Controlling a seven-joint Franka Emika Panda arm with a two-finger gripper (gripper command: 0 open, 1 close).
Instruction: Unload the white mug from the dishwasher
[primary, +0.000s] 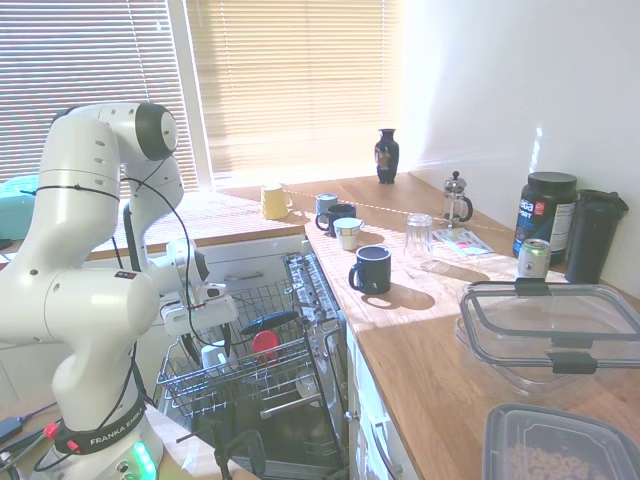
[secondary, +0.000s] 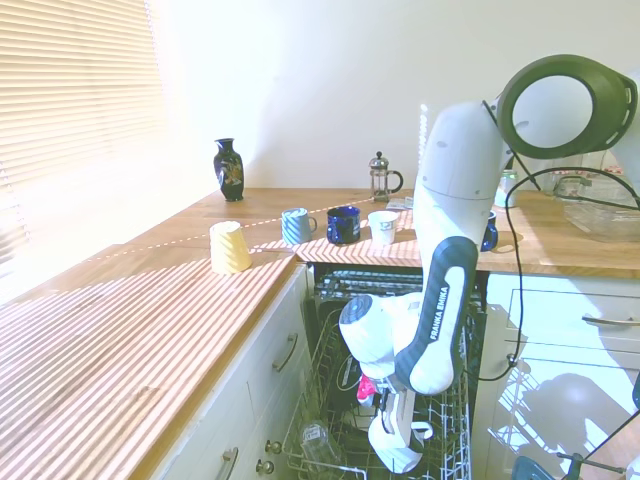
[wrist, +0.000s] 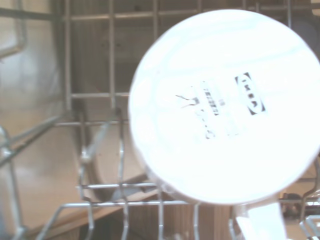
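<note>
Sunlit through slatted blinds (primary: 290, 80), a wooden L-shaped countertop (primary: 420, 340) runs under the window and along a white wall, striped with shadow in the second exterior view. On it stand a dark vase (primary: 387, 155), a pale yellow mug (primary: 274, 201), a blue mug (secondary: 295, 225), a navy mug (primary: 374, 268), a small cream cup (primary: 348, 233), a French press (primary: 456, 199), a drinking glass (primary: 419, 237), a dark tub (primary: 546, 215) and clear lidded containers (primary: 550, 335). Below the counter's corner the dishwasher (primary: 300, 420) is open, its grey wire rack (primary: 250, 375) pulled out, with something red (primary: 265, 343) among the wires. The white arm reaches down into the rack — its gripper (primary: 212, 345) sits right at the white mug (primary: 213, 357), which stands bottom-up in the rack. From close by, the mug's round base with printed marks fills much of the wrist view, wire bars behind it. Whether the fingers are spread or pressed onto the mug — I cannot tell; the arm and mug hide them.
</note>
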